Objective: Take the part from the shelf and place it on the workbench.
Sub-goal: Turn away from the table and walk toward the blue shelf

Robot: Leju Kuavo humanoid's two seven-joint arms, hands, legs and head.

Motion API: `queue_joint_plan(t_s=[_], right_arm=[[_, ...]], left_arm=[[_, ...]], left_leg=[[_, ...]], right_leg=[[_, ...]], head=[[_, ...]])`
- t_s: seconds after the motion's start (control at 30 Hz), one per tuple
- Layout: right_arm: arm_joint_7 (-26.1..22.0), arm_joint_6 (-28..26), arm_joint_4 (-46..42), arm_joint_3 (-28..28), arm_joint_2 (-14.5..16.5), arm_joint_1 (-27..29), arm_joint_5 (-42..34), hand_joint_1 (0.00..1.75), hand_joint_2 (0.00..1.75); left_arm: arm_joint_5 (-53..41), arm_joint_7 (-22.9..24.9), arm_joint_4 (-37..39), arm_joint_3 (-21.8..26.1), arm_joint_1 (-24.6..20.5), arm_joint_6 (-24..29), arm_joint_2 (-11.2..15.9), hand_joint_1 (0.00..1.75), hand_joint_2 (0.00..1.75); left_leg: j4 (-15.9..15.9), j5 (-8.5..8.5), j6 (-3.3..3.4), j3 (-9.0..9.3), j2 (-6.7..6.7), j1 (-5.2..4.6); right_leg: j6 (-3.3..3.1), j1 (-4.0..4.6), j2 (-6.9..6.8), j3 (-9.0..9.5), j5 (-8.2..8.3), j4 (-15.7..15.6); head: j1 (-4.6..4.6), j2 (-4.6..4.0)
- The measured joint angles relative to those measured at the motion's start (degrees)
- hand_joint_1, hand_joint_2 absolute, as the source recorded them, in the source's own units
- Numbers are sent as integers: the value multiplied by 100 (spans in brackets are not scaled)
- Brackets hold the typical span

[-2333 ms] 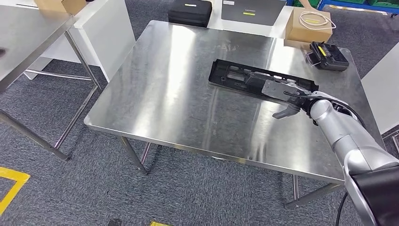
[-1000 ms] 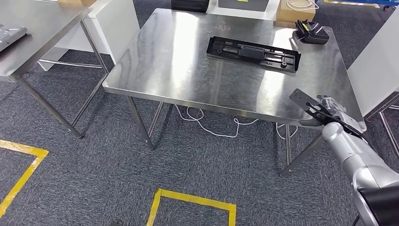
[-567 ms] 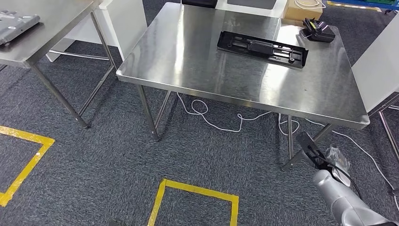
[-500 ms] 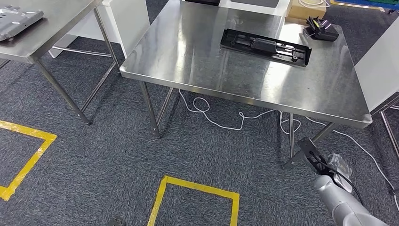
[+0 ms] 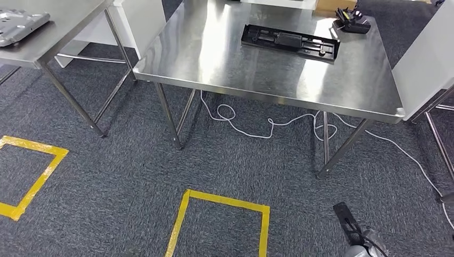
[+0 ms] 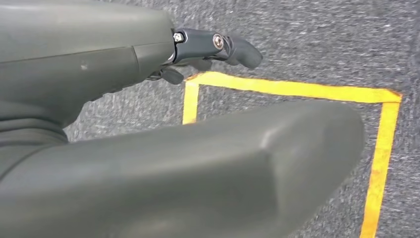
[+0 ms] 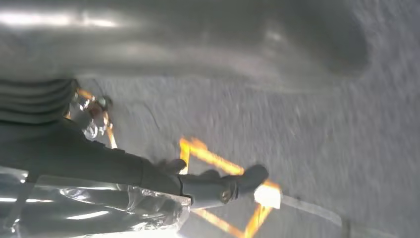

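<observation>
The long black plastic part lies flat on the steel workbench, toward its far side, with no hand on it. My right arm hangs low at the bottom right, well short of the bench. In the blurred right wrist view my right hand hangs over the carpet with its fingers stretched out and nothing in it. In the left wrist view my left hand is also over the carpet, with fingers apart and empty.
A black device with yellow trim sits at the bench's far right corner. A second steel table at upper left carries a grey part. A white cable trails under the bench. Yellow tape squares mark the carpet. A white cabinet stands to the right.
My right hand let go of the black part, which stays on the bench, and the arm dropped to my side. The camera backed away from the bench, so the whole scene shifted.
</observation>
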Motion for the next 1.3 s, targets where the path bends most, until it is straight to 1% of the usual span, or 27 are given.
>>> queue_joint_plan(t_s=[0.03,0.07,0.13,0.17,0.23,0.3,0.33,0.4,0.47,0.5,0.53,0.6,0.63,0.67,0.73,0.77,0.8,0.87,0.93,1.0,1.07,1.1,1.13,1.17,1.2,1.27,1.3], right_arm=[[-177,47,7,-80,45,116,-35,0,175],[-324,84,13,-142,86,218,-61,0,175],[-472,106,23,-230,162,368,-85,0,175],[-493,114,28,-262,192,423,-93,0,175],[-554,207,36,-343,244,524,-150,0,175],[-673,453,42,-457,310,629,-305,0,175],[-779,635,45,-533,361,694,-425,0,175],[-1069,985,58,-708,482,864,-695,0,175],[-1348,1170,76,-909,627,1065,-939,0,175],[-1435,1196,86,-1011,691,1151,-1034,0,175],[-1485,1206,94,-1111,744,1231,-1094,0,175],[-1476,1178,119,-1284,807,1359,-1142,0,175],[-1435,1138,131,-1365,840,1423,-1141,0,175],[-1372,1092,143,-1436,879,1487,-1124,0,175],[-1216,1031,160,-1527,970,1587,-1053,0,175],[-1137,1034,167,-1550,1014,1615,-1016,0,175],[-1068,1048,172,-1567,1068,1632,-994,0,175],[-976,1071,179,-1610,1156,1677,-989,0,175],[-929,1088,193,-1644,1224,1733,-988,0,175],[-906,1123,207,-1656,1280,1763,-973,0,175],[-899,1154,214,-1658,1337,1770,-948,0,175],[-900,1161,218,-1658,1367,1774,-940,0,175],[-903,1165,222,-1661,1393,1782,-938,0,175],[-906,1168,227,-1666,1417,1791,-941,0,175],[-909,1170,229,-1674,1438,1797,-946,0,175],[-923,1179,231,-1697,1486,1794,-958,0,175],[-933,1184,231,-1710,1506,1788,-964,0,175]], left_arm=[[-2,-3,0,0,3,-10,1,0,0],[-2,-6,0,0,6,-18,2,0,0],[-2,-10,0,1,11,-23,4,0,0],[-2,-12,0,1,11,-24,5,0,0],[-3,-22,-1,1,5,-31,9,0,0],[-12,-50,-2,-1,-9,-60,13,0,0],[-20,-66,-2,-2,-16,-77,16,0,0],[-45,-94,-1,-3,-18,-104,20,0,0],[-63,-105,-1,-3,-17,-120,26,0,0],[-69,-107,-2,-3,-17,-125,29,0,0],[-72,-105,-2,-2,-18,-122,35,0,0],[-90,-86,-2,-2,-17,-105,43,0,0],[-103,-68,-2,-2,-16,-98,46,0,0],[-117,-48,-2,-2,-14,-96,45,0,0],[-138,-13,-3,-3,-14,-90,45,0,0],[-148,0,-3,-4,-17,-85,46,0,0],[-159,13,-4,-4,-22,-79,51,0,0],[-179,38,-4,-5,-40,-71,59,0,0],[-190,62,-4,-7,-56,-63,63,0,0],[-210,87,-4,-10,-56,-40,67,0,0],[-244,131,-4,-15,-56,-17,75,0,0],[-261,157,-4,-18,-56,-13,78,0,0],[-273,179,-4,-21,-58,-11,81,0,0],[-284,196,-4,-24,-59,-11,81,0,0],[-293,206,-4,-26,-62,-11,81,0,0],[-305,239,-5,-27,-73,-15,92,0,0],[-308,266,-6,-28,-81,-21,99,0,0]], left_leg=[[409,-210,-26,-77,0,13],[709,-311,-49,-109,0,27],[837,-235,-78,19,3,62],[642,-115,-85,207,3,78],[-98,36,-89,795,-10,102],[-754,-32,-62,1244,-32,96],[-895,-95,-38,1309,-38,83],[-980,-63,57,1276,-27,73],[-1026,57,185,1190,-8,75],[-1037,120,226,1128,2,75],[-1036,175,248,1052,14,60],[-1032,276,247,918,62,43],[-1030,320,238,864,97,38],[-1029,356,225,823,134,38],[-1022,411,178,779,220,31],[-1018,430,148,775,279,21],[-1015,444,115,779,336,10],[-1022,475,47,800,453,10],[-973,433,-32,777,432,42],[-573,82,-89,615,224,68],[213,-421,-103,337,58,75],[528,-566,-100,248,35,74],[645,-593,-87,253,27,74],[511,-506,-67,382,15,74],[174,-348,-37,612,-25,74],[-647,-89,46,1111,-257,73],[-905,-32,75,1255,-347,65]], right_leg=[[-16,4,-15,-69,45,14],[-18,4,-25,-136,86,30],[2,-2,-31,-254,147,71],[21,-13,-28,-312,170,101],[72,-27,-15,-439,207,187],[137,-10,-3,-530,250,253],[176,5,-3,-558,282,263],[270,39,-7,-602,351,259],[261,44,6,-759,187,487],[220,26,15,-892,-12,784],[181,15,26,-1050,-252,1178],[190,6,40,-1209,-585,1825],[228,4,43,-1125,-628,1861],[279,2,36,-897,-585,1634],[345,-2,-104,-254,-427,737],[338,19,-185,-23,-364,360],[297,36,-234,95,-333,139],[182,77,-175,85,-288,71],[63,36,-75,54,-214,70],[-49,0,2,11,-121,63],[-107,30,98,-79,-42,78],[-114,49,157,-127,-8,88],[-111,64,222,-166,18,99],[-99,75,291,-194,38,110],[-85,83,361,-211,55,119],[-50,100,488,-239,90,136],[-26,104,539,-262,111,144]], head=[[-8,0],[-8,0],[-11,0],[-12,0],[-18,0],[-15,0],[-13,0],[-5,0],[9,1],[17,1],[28,1],[46,0],[51,0],[56,0],[63,0],[62,0],[56,0],[37,0],[28,0],[19,0],[13,0],[15,0],[14,0],[15,0],[13,0],[19,0],[16,0]])
